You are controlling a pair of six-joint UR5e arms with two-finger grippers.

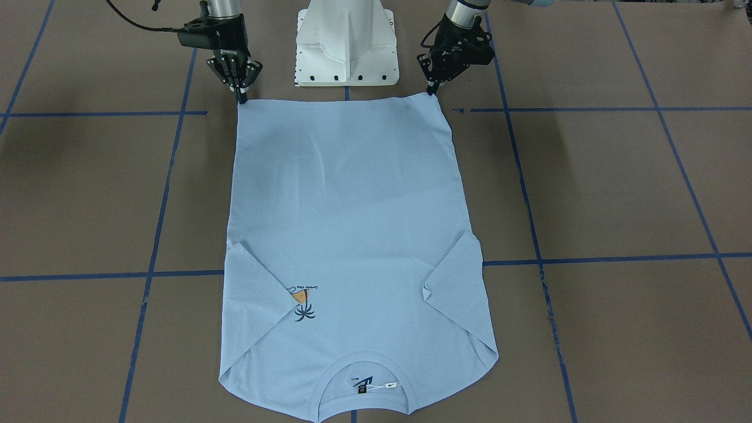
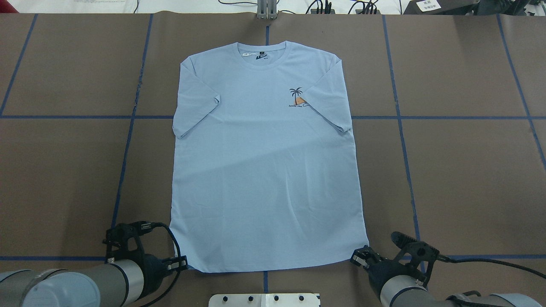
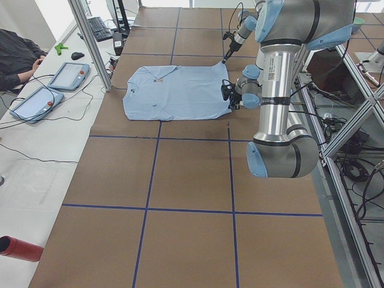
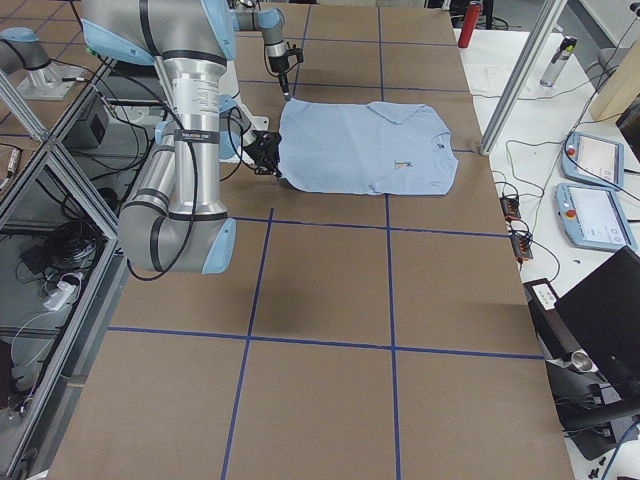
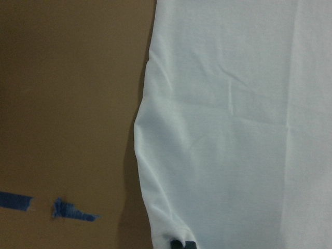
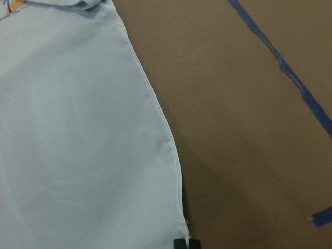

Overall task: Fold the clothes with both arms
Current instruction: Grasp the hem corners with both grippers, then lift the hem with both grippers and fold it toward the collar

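The pale blue T-shirt point(image 1: 352, 223) lies flat on the brown table, sleeves tucked inward, collar away from the robot. Its palm-tree print point(image 2: 297, 97) and dark neck label point(image 2: 260, 55) face up. Both arms reach down to the hem nearest the base. My left gripper point(image 1: 433, 90) is shut on one hem corner, which shows in the overhead view at the shirt's point(image 2: 264, 170) lower left. My right gripper point(image 1: 241, 98) is shut on the other hem corner. Each wrist view shows shirt cloth point(image 5: 238, 129) point(image 6: 78, 129) with a dark fingertip point(image 5: 181, 244) point(image 6: 182, 243) at the corner.
The white pedestal base point(image 1: 346, 44) stands just behind the hem. Blue tape lines point(image 1: 158, 200) grid the table. A seated person point(image 3: 18, 57), tablets point(image 3: 69, 75) and metal posts point(image 3: 93, 45) are beyond the collar side. A red cylinder point(image 3: 21, 249) lies at one corner.
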